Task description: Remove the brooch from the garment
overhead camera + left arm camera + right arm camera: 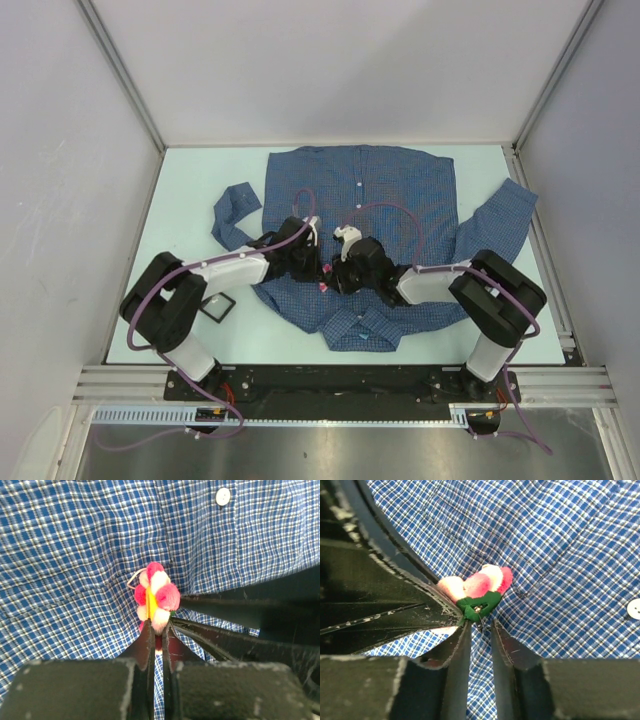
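The garment (400,215), a blue checked shirt, lies spread flat on the table. The brooch (325,287), a pink-red flower, sits on the shirt's front near the collar end. In the left wrist view the brooch (155,597) stands on edge, and my left gripper (158,626) is shut on its lower petal. In the right wrist view the brooch (477,587) shows its green backing and pin. My right gripper (480,629) is nearly closed just under it, with the pin at the fingertips. The two grippers meet tip to tip.
A small black square frame (218,308) lies on the table left of the shirt, beside the left arm. White buttons (223,496) run up the shirt front. White walls and metal posts enclose the table on three sides.
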Available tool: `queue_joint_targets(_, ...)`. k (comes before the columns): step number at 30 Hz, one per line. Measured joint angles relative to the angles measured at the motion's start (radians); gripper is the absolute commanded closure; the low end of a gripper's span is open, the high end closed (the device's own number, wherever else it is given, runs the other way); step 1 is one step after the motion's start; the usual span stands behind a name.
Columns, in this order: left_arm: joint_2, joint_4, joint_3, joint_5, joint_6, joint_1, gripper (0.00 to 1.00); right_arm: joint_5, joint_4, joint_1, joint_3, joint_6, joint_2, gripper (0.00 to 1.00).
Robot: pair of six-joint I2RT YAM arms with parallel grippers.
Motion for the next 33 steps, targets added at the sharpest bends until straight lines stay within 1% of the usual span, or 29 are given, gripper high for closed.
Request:
queue_joint_targets(2, -0.006, 0.022, -0.013, 0.01, -0.002, 0.0, 1.0, -0.023, -0.008, -0.011, -0.002, 0.014, -0.006, 0.73)
queue_joint_targets(3, -0.01, 0.035, -0.023, 0.017, -0.002, 0.0, 1.0, -0.032, -0.015, -0.013, -0.002, 0.021, -0.014, 0.78)
queue_joint_targets(5, -0.015, 0.063, -0.039, 0.026, -0.003, 0.001, 1.0, -0.05, -0.032, -0.017, -0.003, 0.029, -0.028, 0.85)
queue_joint_targets(6, -0.015, 0.082, -0.045, 0.038, -0.007, 0.001, 1.0, -0.059, -0.04, -0.019, -0.004, 0.029, -0.034, 0.9)
queue_joint_targets(9, -0.006, 0.141, -0.063, 0.068, -0.025, 0.002, 1.0, -0.098, -0.059, -0.029, -0.005, 0.04, -0.049, 1.0)
queue_joint_targets(16, 0.01, 0.221, -0.08, 0.146, -0.082, -0.009, 1.0, -0.111, -0.105, -0.038, -0.048, 0.056, -0.13, 1.0)
queue_joint_targets(19, 0.01, 0.22, -0.081, 0.136, -0.103, -0.016, 1.0, -0.122, -0.118, -0.035, -0.051, 0.059, -0.161, 0.86)
queue_joint_targets(20, 0.006, 0.211, -0.082, 0.124, -0.107, -0.018, 1.0, -0.124, -0.12, -0.036, -0.051, 0.062, -0.171, 0.77)
queue_joint_targets(23, -0.01, 0.173, -0.082, 0.09, -0.116, -0.023, 1.0, -0.114, -0.128, -0.044, -0.051, 0.076, -0.207, 0.73)
queue_joint_targets(28, -0.015, 0.154, -0.084, 0.071, -0.131, -0.016, 1.0, -0.089, -0.142, -0.085, -0.051, 0.097, -0.301, 0.73)
queue_joint_targets(33, -0.012, 0.156, -0.086, 0.071, -0.143, -0.011, 1.0, -0.072, -0.135, -0.114, -0.051, 0.111, -0.276, 0.81)
